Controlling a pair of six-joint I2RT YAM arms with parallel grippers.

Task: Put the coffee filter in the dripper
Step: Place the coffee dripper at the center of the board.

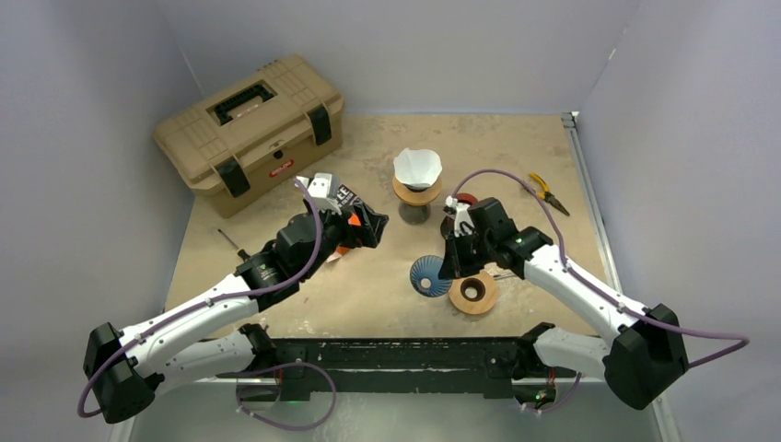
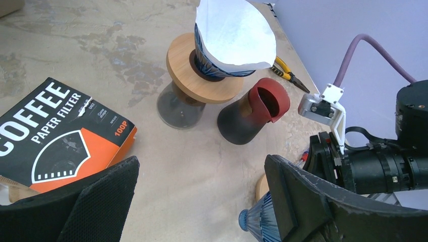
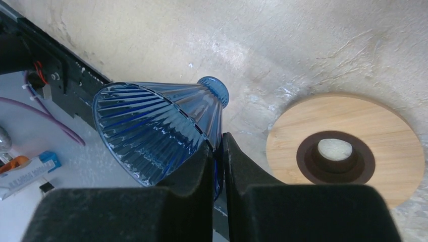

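Observation:
A white paper filter (image 1: 416, 167) sits in a blue dripper on a wooden ring over a glass carafe at the back middle; it also shows in the left wrist view (image 2: 234, 35). A second blue ribbed dripper (image 3: 156, 126) is held with its spout down, also in the top view (image 1: 427, 276). My right gripper (image 3: 217, 151) is shut on its rim, one finger inside and one outside. A loose wooden ring (image 3: 343, 146) lies just right of it. My left gripper (image 2: 202, 196) is open and empty above the table, beside the coffee filter box (image 2: 55, 136).
A dark jug with a red top (image 2: 252, 116) stands next to the carafe (image 2: 176, 108). Yellow-handled pliers (image 1: 548, 191) lie at the back right. A tan toolbox (image 1: 249, 129) stands at the back left. A screwdriver (image 1: 232, 241) lies at the left.

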